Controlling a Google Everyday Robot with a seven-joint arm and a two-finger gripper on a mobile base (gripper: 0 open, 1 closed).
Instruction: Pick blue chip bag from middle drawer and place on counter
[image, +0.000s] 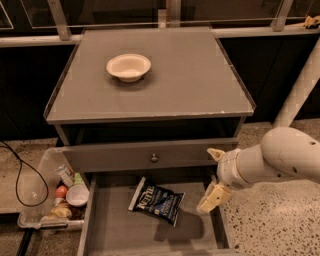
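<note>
The blue chip bag lies flat on the floor of the open middle drawer, near the drawer's middle and tilted a little. My gripper hangs over the right side of the drawer, to the right of the bag and apart from it. Its two cream fingers stand spread apart with nothing between them. The counter is the grey cabinet top above, with a chipped front edge at the right.
A white bowl sits on the counter's back left. The shut drawer front with a round knob is just above the open drawer. A clear bin of small items and a black cable lie on the floor at left.
</note>
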